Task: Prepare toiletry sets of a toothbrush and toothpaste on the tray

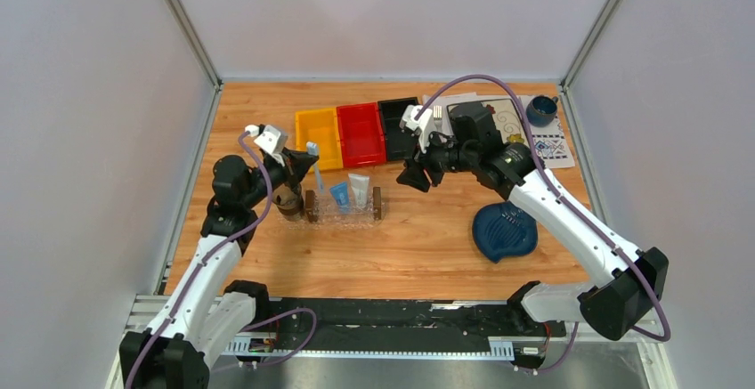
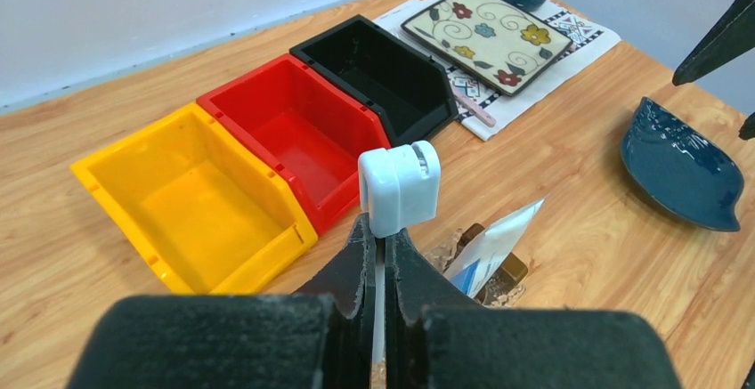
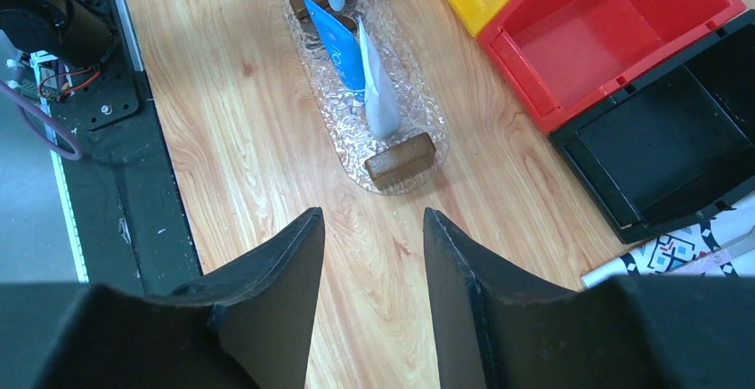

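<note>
We see the left gripper (image 2: 380,239) with its jaws squeezed shut on the thin handle of the toothbrush (image 2: 398,189). The white head pokes out past the fingertips. From above, the toothbrush stands up over the left end of the tray (image 1: 334,218). We cannot tell if it touches the tray.

The tray sits on the table (image 1: 418,251), left of the middle, just on the near side of the yellow bin (image 1: 319,137) and the red bin (image 1: 361,133). Two tubes of toothpaste stand upright in it side by side and touch each other. The blue tube (image 3: 331,44) is on the left and the white tube (image 3: 378,100) is on the right.

The right gripper (image 3: 372,229) hangs above the table, a little to the right of the tray. Its jaws are about half open. They hold nothing and touch nothing. Between its fingers we see only the wood of the table.
</note>
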Action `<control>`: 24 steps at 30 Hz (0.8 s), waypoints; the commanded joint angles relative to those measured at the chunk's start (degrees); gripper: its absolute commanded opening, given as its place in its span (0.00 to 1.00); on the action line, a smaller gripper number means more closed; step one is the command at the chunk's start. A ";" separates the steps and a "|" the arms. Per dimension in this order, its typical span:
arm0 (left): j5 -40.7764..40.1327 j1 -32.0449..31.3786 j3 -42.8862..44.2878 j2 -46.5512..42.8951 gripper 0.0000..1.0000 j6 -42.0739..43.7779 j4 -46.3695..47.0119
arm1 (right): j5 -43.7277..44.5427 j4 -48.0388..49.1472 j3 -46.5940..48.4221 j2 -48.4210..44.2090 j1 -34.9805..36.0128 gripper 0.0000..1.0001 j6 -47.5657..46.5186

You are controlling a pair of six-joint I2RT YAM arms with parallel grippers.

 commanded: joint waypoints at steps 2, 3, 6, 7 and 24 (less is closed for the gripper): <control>2.25 0.45 -0.91 0.85 0.00 -1.15 7.69 | -0.90 3.34 0.18 -1.33 -0.53 0.48 0.45; 2.42 0.45 -1.09 1.12 0.00 -0.89 7.61 | -0.90 3.43 0.01 -1.25 -0.61 0.48 0.45; 2.60 0.45 -1.53 1.30 0.00 -0.36 7.52 | -0.90 3.60 -0.26 -1.33 -0.70 0.48 0.37; 2.69 0.45 -1.53 1.38 0.00 -0.10 7.43 | -0.98 3.60 -0.26 -1.42 -0.87 0.48 0.37; 4.71 0.45 -5.31 1.73 0.00 1.22 8.04 | -1.07 3.96 -0.87 -1.86 -1.23 0.48 0.37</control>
